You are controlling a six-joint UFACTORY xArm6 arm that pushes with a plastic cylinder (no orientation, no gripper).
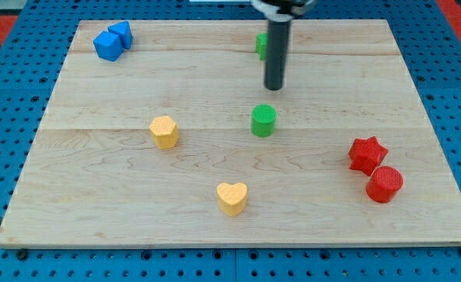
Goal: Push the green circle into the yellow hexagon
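The rod hangs upright, my tip (pixel 274 88) behind the green circle (pixel 263 121), not touching. The yellow hexagon (pixel 164 131) sits well apart toward the view's left on the worktop (pixel 97 188).

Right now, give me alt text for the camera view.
My tip hovers behind the green circle, with the yellow hexagon to its left. Yellow heart, red star, red circle and blue blocks lie around.
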